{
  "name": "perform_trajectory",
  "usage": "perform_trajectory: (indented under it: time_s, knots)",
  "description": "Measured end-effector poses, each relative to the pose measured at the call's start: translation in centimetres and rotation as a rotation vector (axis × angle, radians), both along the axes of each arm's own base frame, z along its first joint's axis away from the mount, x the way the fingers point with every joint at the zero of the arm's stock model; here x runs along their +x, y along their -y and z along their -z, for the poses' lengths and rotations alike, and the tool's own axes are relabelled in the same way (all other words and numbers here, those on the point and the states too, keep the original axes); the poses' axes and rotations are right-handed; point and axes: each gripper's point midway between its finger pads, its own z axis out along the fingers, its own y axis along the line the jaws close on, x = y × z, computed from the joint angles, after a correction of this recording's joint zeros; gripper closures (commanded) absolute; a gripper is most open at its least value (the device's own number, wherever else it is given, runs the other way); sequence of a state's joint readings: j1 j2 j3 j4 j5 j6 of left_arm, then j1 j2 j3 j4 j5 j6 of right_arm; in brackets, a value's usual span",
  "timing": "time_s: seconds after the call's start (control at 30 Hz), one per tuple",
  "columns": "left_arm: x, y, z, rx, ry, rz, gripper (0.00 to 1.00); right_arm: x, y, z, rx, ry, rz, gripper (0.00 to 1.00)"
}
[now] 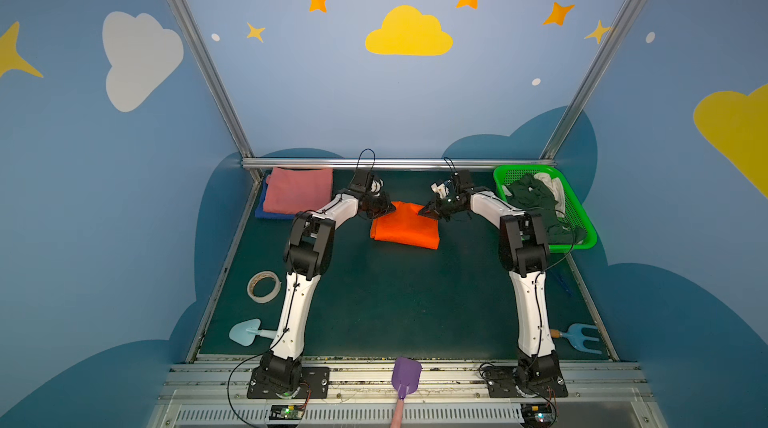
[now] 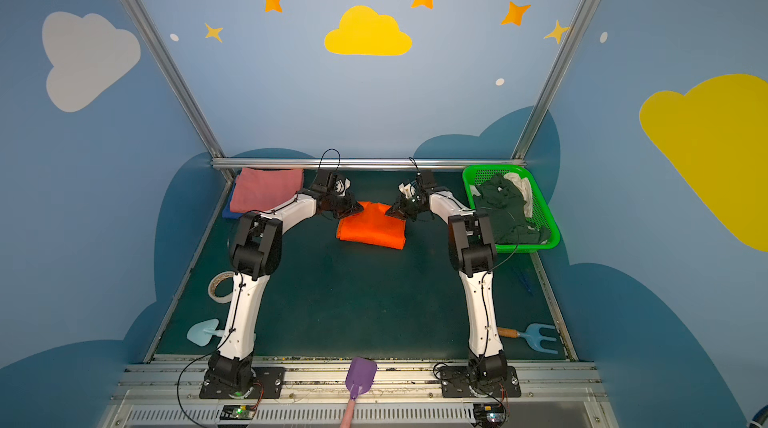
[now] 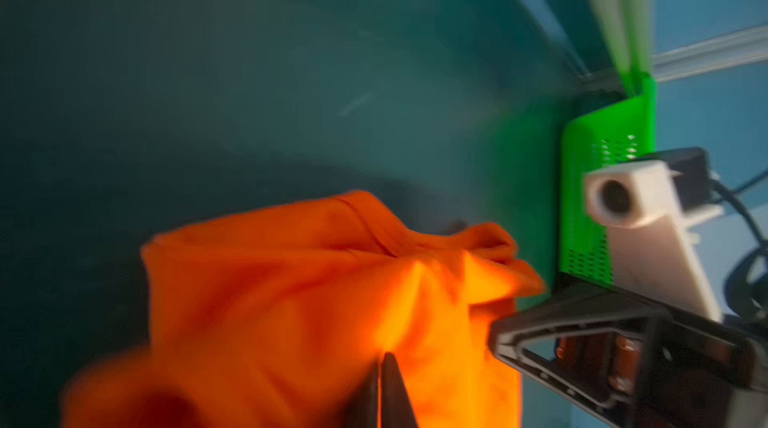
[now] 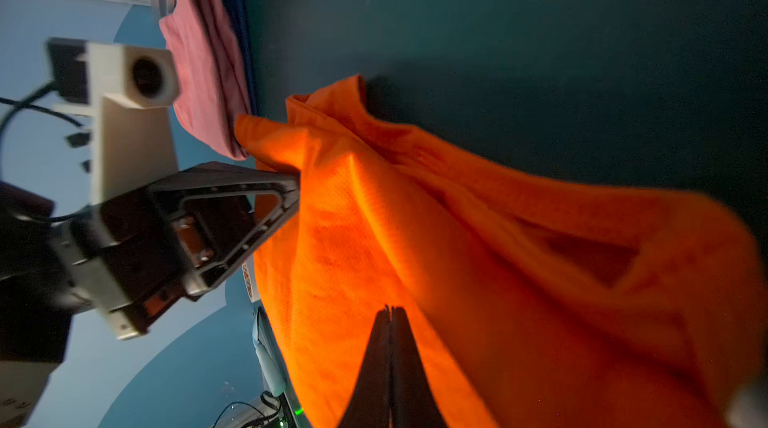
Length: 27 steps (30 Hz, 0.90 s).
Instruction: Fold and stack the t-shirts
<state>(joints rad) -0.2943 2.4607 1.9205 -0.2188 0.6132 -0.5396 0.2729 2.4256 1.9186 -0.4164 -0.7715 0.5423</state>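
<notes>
1. Left wrist view: the left gripper (image 3: 380, 363) has its jaws pressed together on a pinch of the orange shirt (image 3: 291, 301). The cloth rises to a peak at the tips. This picture is blurred, so finer detail cannot be told.
2. Right wrist view: the right gripper (image 4: 390, 313) is likewise closed tight on a fold of the same shirt. The cloth drapes away toward the right of the frame.
3. Both top views show the orange shirt as a rough folded rectangle on the dark green mat (image 1: 395, 301), at the centre of the frame and toward the back. The two grippers meet its far edge from either side, the left one at the upper left corner and the right one at the upper right corner. The near edge rests on the mat.
4. The pink shirt (image 1: 297, 193) lies folded at the upper left of the mat, against the back rail. It sits on top of the blue shirt (image 1: 266, 211), of which only a strip shows along the left and near sides. This pile is apart from the orange shirt.
5. The green basket (image 1: 569, 245) stands at the upper right of the mat and holds a loose heap of dark cloth (image 1: 532, 197) with some white cloth.
6. In a top view, a tape roll (image 1: 263, 286) lies at the mat's left edge, a pale shovel (image 1: 245, 332) at lower left, a blue rake (image 1: 584, 336) at lower right, and a purple scoop (image 1: 406, 376) at bottom centre.
</notes>
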Motion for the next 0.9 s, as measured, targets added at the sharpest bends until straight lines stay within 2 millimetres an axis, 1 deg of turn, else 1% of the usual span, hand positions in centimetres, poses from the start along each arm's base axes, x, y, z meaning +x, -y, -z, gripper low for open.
perform_trajectory:
  time_s: [0.03,0.07,0.13,0.23,0.3,0.37,0.5,0.53,0.6,0.73,0.83,0.9]
  knots:
    - [0.4,-0.1,0.8,-0.019,-0.017,-0.011,0.92,0.4,0.0,0.1,0.002,0.002,0.005,1.0]
    - [0.9,-0.2,1.0,-0.043,-0.024,-0.017,0.92,0.9,0.1,0.1,0.005,0.006,0.01,1.0]
    - [2.3,-0.4,0.6,-0.08,-0.012,-0.039,0.92,1.9,0.2,-0.2,0.017,0.018,0.021,1.0]
    - [3.9,-0.7,-0.5,-0.113,0.008,-0.068,0.92,3.3,0.4,-0.5,0.033,0.036,0.034,1.0]
    - [4.8,-0.9,-1.1,-0.13,0.022,-0.084,0.92,4.1,0.6,-0.3,0.04,0.037,0.045,1.0]
    - [5.3,-1.1,-1.0,-0.145,0.022,-0.099,0.92,4.5,0.8,0.4,0.042,0.024,0.057,1.0]
    - [5.4,-1.3,0.3,-0.168,-0.015,-0.127,0.92,4.6,1.2,2.4,0.046,-0.023,0.073,1.0]
    - [5.3,-1.3,0.6,-0.172,-0.025,-0.131,0.92,4.5,1.3,2.6,0.052,-0.032,0.073,1.0]
    - [5.3,-1.3,0.8,-0.179,-0.04,-0.139,0.92,4.6,1.5,2.5,0.062,-0.038,0.074,1.0]
    - [5.4,-1.3,0.5,-0.187,-0.038,-0.14,0.91,4.6,1.7,2.4,0.068,-0.04,0.075,1.0]
    - [5.3,-1.3,0.3,-0.182,-0.036,-0.135,0.88,4.0,2.1,2.1,0.065,-0.048,0.08,1.0]
    - [5.2,-1.4,-0.3,-0.176,-0.031,-0.129,0.87,3.4,2.3,1.3,0.067,-0.049,0.083,0.98]
